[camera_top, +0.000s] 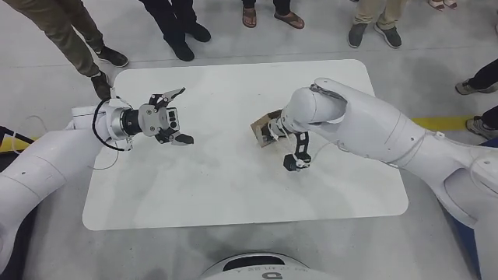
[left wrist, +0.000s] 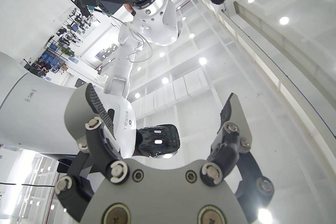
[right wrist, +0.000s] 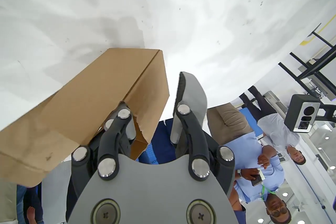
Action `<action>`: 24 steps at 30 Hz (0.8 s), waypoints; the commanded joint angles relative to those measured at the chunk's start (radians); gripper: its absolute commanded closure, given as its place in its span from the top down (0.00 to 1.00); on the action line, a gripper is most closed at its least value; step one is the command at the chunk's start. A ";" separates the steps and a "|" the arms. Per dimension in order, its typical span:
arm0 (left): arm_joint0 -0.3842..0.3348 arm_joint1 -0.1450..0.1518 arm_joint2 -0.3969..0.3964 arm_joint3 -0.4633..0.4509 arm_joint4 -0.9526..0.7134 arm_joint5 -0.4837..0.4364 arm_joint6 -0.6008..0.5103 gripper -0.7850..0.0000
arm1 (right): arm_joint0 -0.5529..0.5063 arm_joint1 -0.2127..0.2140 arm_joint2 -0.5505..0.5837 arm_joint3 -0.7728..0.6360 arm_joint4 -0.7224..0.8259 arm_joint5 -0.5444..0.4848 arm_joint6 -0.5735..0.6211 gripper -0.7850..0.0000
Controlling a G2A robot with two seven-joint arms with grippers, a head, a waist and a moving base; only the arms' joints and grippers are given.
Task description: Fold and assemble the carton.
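Right wrist view has the right gripper [right wrist: 168,99] astride one wall of the carton [right wrist: 86,109]. One finger is pushed inside the open end and largely hidden by cardboard. The other stands outside, with a thin sliver of space between its pad and the wall. The jaws are therefore a little apart, bracketing the wall rather than visibly pinching it. That placement looks meant to steady the carton from within, or to press a side panel square while the box takes shape. The carton is small and of plain brown cardboard, already raised into a partial tube rather than lying flat. A sharp crease runs along the corner nearest the outer finger, the edge by the inner finger is ragged, and faint dark scuffs mark the broad panel. It sits over the right-centre of the white table [camera_top: 233,202], tucked under the right wrist, with its shadow close against it. Whether it rests on the surface or hangs just above cannot be told. Well apart, over the left part of the table, the left gripper [camera_top: 185,117] hovers with its fingers spread wide and nothing between them, probably waiting to take a flap.
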 commanded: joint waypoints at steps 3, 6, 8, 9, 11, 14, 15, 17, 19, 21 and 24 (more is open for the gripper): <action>0.011 -0.001 -0.011 -0.009 -0.005 -0.005 0.032 1.00 | -0.024 0.002 0.008 0.023 0.009 0.039 0.040 1.00; 0.028 0.000 -0.033 -0.021 0.004 -0.006 0.051 1.00 | -0.051 0.013 0.043 -0.008 0.023 0.091 0.135 1.00; 0.037 0.002 -0.047 -0.020 0.024 -0.004 0.064 1.00 | -0.065 0.031 0.058 -0.055 0.000 0.096 0.196 1.00; 0.046 0.002 -0.053 -0.021 0.016 0.002 0.060 1.00 | -0.069 0.042 0.059 -0.082 0.000 0.088 0.225 1.00; 0.054 0.002 -0.067 -0.022 0.028 0.007 0.066 1.00 | -0.056 0.068 0.038 -0.139 0.000 0.068 0.270 1.00; 0.068 0.002 -0.088 -0.026 0.041 0.014 0.065 1.00 | -0.018 0.107 0.000 -0.219 0.000 0.039 0.290 1.00; 0.073 0.002 -0.096 -0.029 0.038 0.014 0.059 1.00 | -0.013 0.117 0.000 -0.239 0.000 0.023 0.285 1.00; 0.083 0.002 -0.110 -0.030 0.043 0.019 0.057 1.00 | -0.008 0.135 0.000 -0.267 0.000 0.010 0.276 1.00; 0.091 0.002 -0.124 -0.032 0.049 0.022 0.058 1.00 | -0.013 0.148 0.000 -0.265 0.000 -0.001 0.286 1.00; 0.103 0.002 -0.138 -0.031 0.048 0.024 0.057 1.00 | -0.031 0.157 0.000 -0.246 0.000 -0.004 0.313 1.00; 0.123 0.003 -0.159 -0.026 0.047 0.028 0.057 1.00 | -0.064 0.171 0.037 -0.197 0.061 0.011 0.344 1.00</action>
